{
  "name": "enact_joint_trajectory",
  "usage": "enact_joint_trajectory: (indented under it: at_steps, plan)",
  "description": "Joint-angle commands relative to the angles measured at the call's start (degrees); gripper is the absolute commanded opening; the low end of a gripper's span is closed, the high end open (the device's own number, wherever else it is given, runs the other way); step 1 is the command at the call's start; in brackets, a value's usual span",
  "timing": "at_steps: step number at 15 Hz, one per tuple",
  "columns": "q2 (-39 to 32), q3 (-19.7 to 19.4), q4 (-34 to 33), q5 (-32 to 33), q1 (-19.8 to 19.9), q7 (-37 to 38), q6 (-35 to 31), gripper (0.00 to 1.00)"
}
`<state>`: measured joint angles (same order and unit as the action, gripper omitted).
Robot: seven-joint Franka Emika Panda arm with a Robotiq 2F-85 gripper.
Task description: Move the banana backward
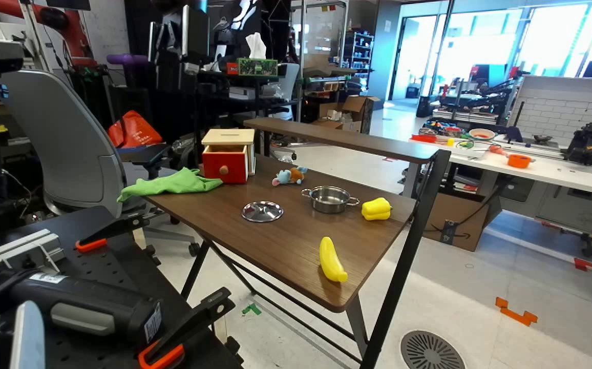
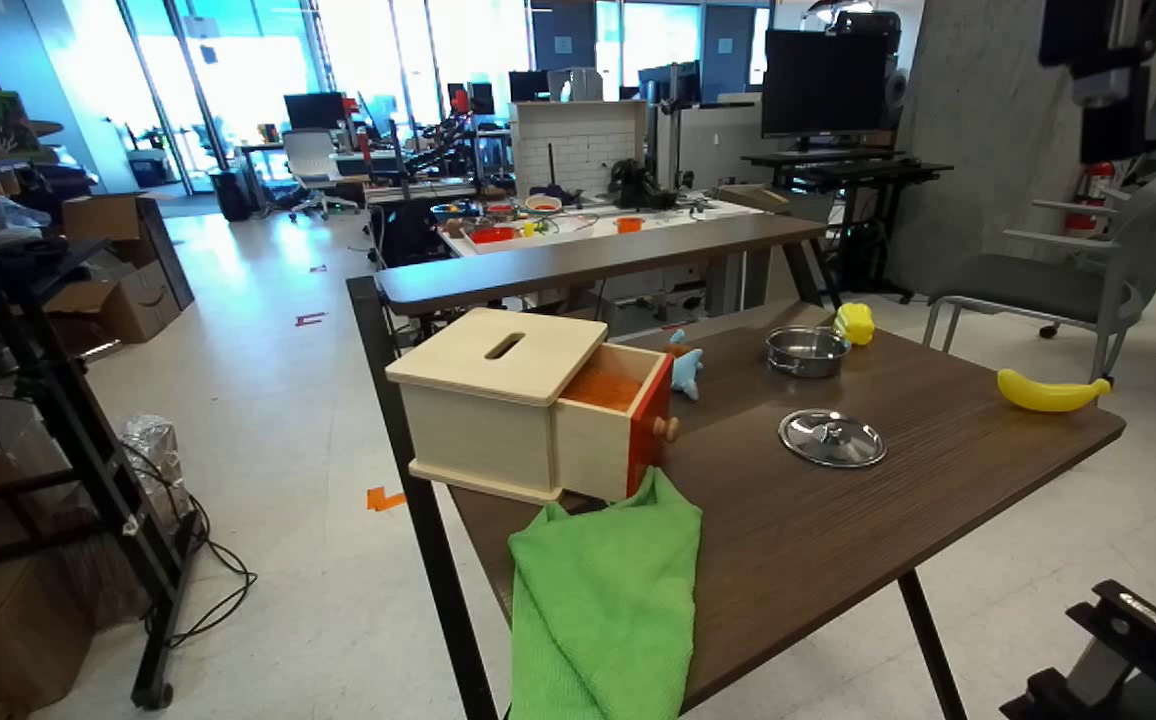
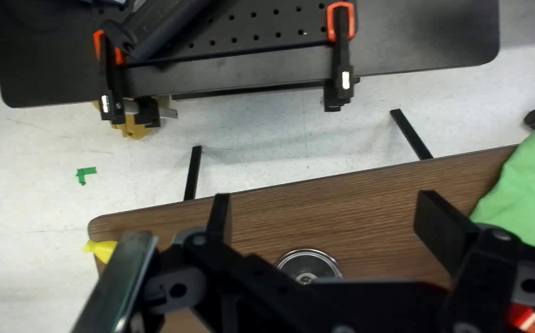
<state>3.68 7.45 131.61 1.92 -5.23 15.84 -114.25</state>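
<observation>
The yellow banana (image 1: 331, 260) lies near a rounded corner of the table (image 1: 280, 241) — the gripper (image 3: 327, 217) has its jaws spread wide.

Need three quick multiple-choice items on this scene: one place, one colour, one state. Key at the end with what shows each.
1. Where does the banana lie?
A) inside the metal pot
B) on the table, near a corner
C) in the drawer

2. What colour is the cloth?
A) blue
B) orange
C) green

3. What state is the gripper in?
A) open
B) shut on the banana
C) shut with nothing held

Key:
1 B, as both exterior views show it close to a corner of the tabletop.
2 C, as its green shows in all three views.
3 A, as the wrist view shows its jaws standing wide apart.
</observation>
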Motion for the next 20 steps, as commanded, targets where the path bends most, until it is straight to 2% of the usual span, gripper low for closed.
enact_joint_trajectory:
  at_steps: [1,4,8,14,17,20]
  plan:
    - [-4.15,-2.01,-3.6,6.57,1.78,0.02,1.05,1.0]
    - [-7.9,-4.02,-6.18,10.92,2.98,0.55,1.32,1.0]
    - [-14.48,-7.05,-10.46,12.55,4.13,1.57,0.73,1.0]
    - [-25.28,-11.35,-18.36,9.41,5.6,4.22,-0.17,1.0]
    - [-29.1,-13.3,-20.87,7.57,6.45,7.04,-2.47,1.0]
    - [-31.28,-14.49,-21.46,3.83,7.28,9.89,-7.59,1.0]
